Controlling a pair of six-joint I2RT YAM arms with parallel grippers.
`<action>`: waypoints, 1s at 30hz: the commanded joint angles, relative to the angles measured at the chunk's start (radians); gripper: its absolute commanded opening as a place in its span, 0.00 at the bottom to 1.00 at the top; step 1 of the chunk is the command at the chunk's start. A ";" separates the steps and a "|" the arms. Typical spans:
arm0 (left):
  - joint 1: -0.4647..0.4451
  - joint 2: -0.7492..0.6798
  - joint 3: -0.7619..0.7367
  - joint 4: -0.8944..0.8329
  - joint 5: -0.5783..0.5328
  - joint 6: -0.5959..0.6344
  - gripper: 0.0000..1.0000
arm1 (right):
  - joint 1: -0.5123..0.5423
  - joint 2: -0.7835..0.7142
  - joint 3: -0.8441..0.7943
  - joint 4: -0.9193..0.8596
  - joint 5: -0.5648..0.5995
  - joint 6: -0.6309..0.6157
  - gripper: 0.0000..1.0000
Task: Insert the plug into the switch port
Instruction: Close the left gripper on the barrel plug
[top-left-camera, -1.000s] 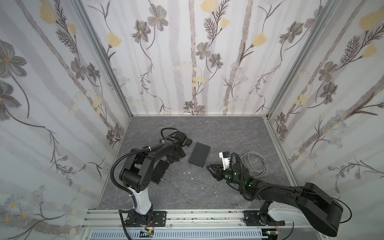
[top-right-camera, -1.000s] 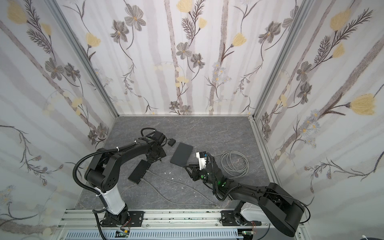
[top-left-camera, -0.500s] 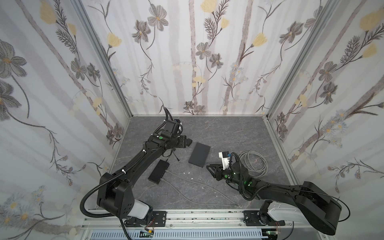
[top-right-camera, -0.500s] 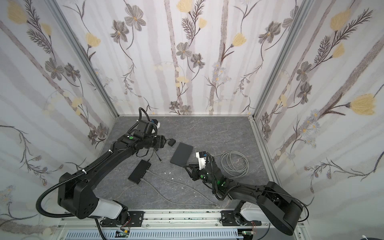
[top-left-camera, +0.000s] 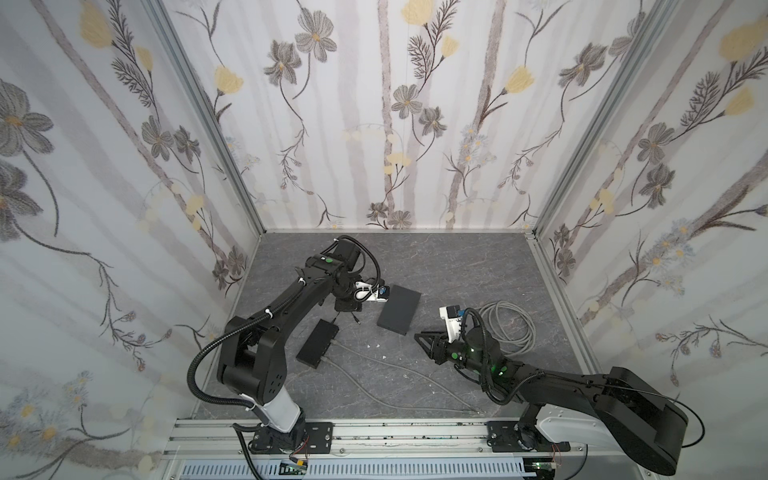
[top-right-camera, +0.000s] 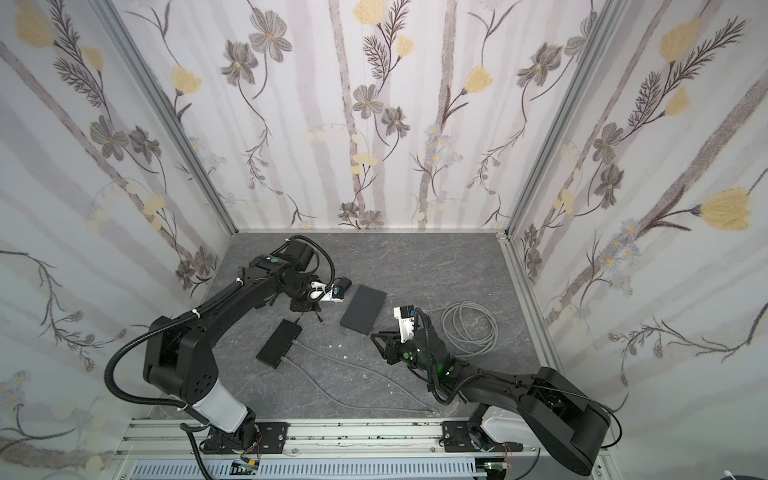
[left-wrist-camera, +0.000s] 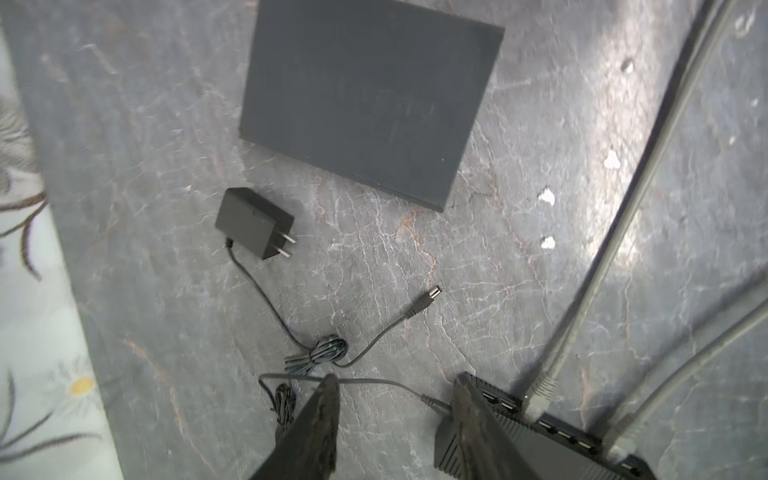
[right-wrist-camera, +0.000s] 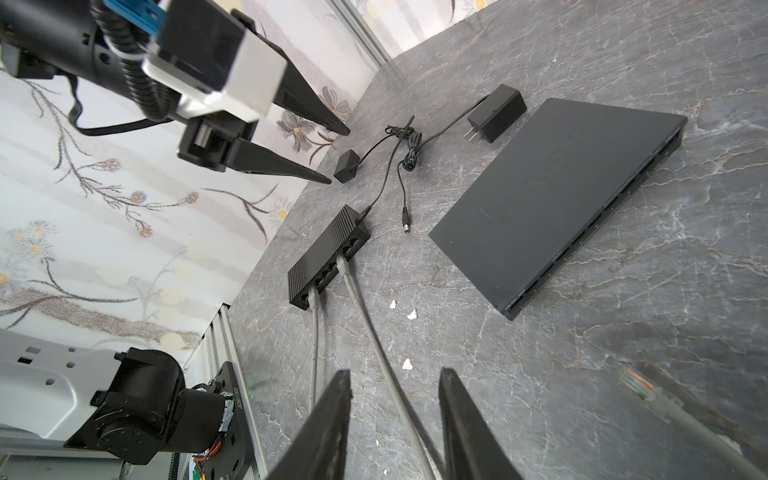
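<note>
- While both claws are empty, I'd call this the reach-for-the-plug step: nothing has gone into the flat switch (right-wrist-camera: 557, 199) yet.
- The left claw (left-wrist-camera: 395, 380) hangs above the table (top-left-camera: 457, 266) with its 2 fingers spread and nothing pinched. A tangle of thin black cord (left-wrist-camera: 320, 353) lies right under it.
- The right claw (right-wrist-camera: 395, 374) is spread and empty too. It sits low, with a grey cable (right-wrist-camera: 361, 299) running along the table under the gap.
- The plug (left-wrist-camera: 430, 295) I think is meant is the little round one on the end of that cord. It lies loose on the table between the small switch (right-wrist-camera: 328, 257) and the flat switch, touching neither.
- It could also be the clear clip plug (right-wrist-camera: 640, 388) near the right claw, honestly can't say.
- Next move, my guess: the left claw drops onto the plug's dark collar, pinches it, then lines it up square with a socket.
- I can only make out ports along 1 long edge of the flat switch, and no round socket shows from here.
- Looks-wise, the flat switch is a thin matte dark slab with sharp corners.
- The charger block (left-wrist-camera: 253, 222) is boxy black plastic with 2 flat metal prongs.
- The small switch is ribbed black and has 2 grey cables already plugged in.
- The table is grey, veined and stone-looking, with a few white crumbs (right-wrist-camera: 401, 309) on it.
</note>
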 joint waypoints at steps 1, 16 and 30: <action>0.027 0.070 0.032 -0.069 -0.020 0.217 0.47 | 0.003 -0.007 -0.001 0.061 -0.005 0.002 0.37; 0.095 0.223 -0.024 0.026 -0.026 0.546 0.53 | 0.007 -0.026 -0.024 0.078 -0.007 0.005 0.37; 0.058 0.351 0.121 -0.035 0.015 0.600 0.38 | 0.008 0.006 0.001 0.077 -0.011 0.002 0.37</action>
